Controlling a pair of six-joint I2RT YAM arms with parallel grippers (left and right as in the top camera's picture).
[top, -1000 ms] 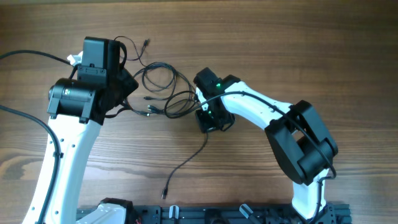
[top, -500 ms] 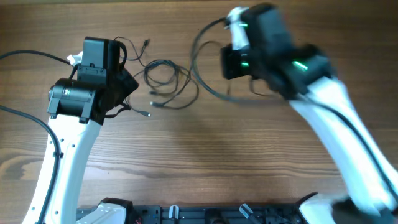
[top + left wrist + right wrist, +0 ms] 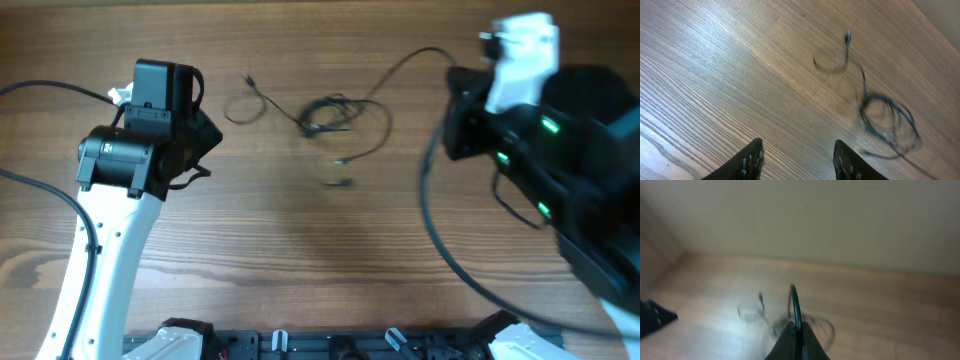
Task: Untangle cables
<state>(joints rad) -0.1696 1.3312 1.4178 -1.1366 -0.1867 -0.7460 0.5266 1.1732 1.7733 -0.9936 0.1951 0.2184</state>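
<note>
Wooden table (image 3: 250, 250) carries one loose knot of thin dark cables (image 3: 330, 112) near its far middle; how many cords are tangled in it cannot be told. One strand (image 3: 795, 302) runs from the knot up to the right fingers (image 3: 786, 341), which are clenched on it high above the table. Off to the side, the left fingers (image 3: 749, 161) are spread apart, grasping nothing, well apart from the knot.

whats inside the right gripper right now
A thin dark cable is pinched in the right gripper and arcs out toward the blurred tangle on the table. The pinched stretch itself is hidden between the shut jaws.
</note>
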